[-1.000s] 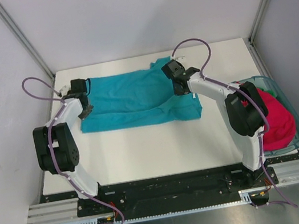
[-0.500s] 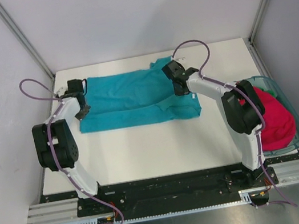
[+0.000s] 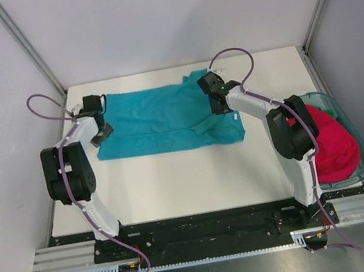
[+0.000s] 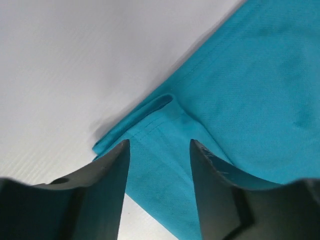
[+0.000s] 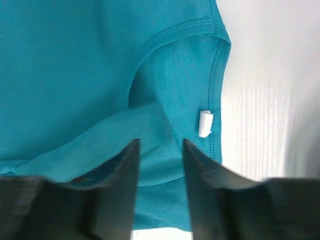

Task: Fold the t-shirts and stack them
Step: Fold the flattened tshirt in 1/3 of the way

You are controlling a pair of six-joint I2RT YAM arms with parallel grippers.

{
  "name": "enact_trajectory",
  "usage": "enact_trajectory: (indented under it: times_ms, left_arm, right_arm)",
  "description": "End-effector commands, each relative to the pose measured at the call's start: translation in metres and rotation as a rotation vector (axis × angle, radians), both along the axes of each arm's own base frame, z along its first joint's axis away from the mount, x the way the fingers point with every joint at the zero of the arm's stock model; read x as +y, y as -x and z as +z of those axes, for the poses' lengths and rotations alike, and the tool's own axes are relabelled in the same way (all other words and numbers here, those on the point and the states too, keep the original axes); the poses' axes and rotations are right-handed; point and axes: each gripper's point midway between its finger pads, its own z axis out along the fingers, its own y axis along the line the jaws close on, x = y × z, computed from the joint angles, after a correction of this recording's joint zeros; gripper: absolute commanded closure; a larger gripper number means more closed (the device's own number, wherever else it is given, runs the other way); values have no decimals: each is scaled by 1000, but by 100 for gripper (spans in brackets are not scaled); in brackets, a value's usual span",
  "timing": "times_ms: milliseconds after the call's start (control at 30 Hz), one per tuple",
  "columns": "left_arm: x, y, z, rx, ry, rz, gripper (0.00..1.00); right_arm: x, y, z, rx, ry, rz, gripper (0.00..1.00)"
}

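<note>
A teal-blue t-shirt (image 3: 165, 119) lies folded flat across the far half of the white table (image 3: 175, 179). My left gripper (image 3: 100, 125) hovers over its left edge, jaws open, with only flat teal cloth (image 4: 240, 100) below the gap (image 4: 159, 150). My right gripper (image 3: 219, 105) is over the shirt's right end near the collar, jaws open above the cloth (image 5: 75, 65) beside a small white tag (image 5: 205, 123); its fingertip gap (image 5: 160, 147) holds nothing. A magenta-red t-shirt (image 3: 331, 141) is bunched in the basket at the right.
The translucent teal plastic basket (image 3: 344, 118) sits at the table's right edge beside the right arm. White walls and metal frame posts enclose the table on three sides. Bare white tabletop (image 3: 184, 185) lies between the shirt and the arm bases.
Both grippers went from shut to open, letting go of the teal shirt's ends. The shirt has settled flat, its near edge a little farther back.
</note>
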Motion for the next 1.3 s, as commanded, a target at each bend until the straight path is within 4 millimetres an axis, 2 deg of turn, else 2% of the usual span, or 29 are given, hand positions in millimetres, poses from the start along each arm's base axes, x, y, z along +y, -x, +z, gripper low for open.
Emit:
enact_trajectory:
  times_ms: [0, 33, 100, 200, 333, 533, 967, 1267]
  left_arm:
    - [-1, -23, 40, -141, 7, -47, 34]
    - [-1, -22, 46, -156, 6, -52, 30]
    - [-1, -17, 54, -174, 8, -56, 26]
    - [-2, -3, 55, -177, 21, -53, 28]
    - [-7, 15, 43, -155, 45, -48, 30]
    - [-9, 25, 35, -139, 54, -49, 32]
    - [-7, 25, 35, -139, 53, -49, 32]
    - [-4, 22, 37, -142, 51, -45, 33]
  right_arm:
    - [3, -19, 35, -84, -38, 1, 49]
    - [3, -18, 41, -92, -47, 3, 46]
    - [5, -12, 48, -96, -65, 10, 45]
    - [17, 3, 48, -87, -97, 44, 57]
    - [36, 24, 28, -44, -117, 79, 71]
    - [54, 37, -4, 23, -151, 105, 76]
    - [61, 38, -45, 100, -174, 109, 81]
    - [57, 22, -52, 90, -172, 97, 81]
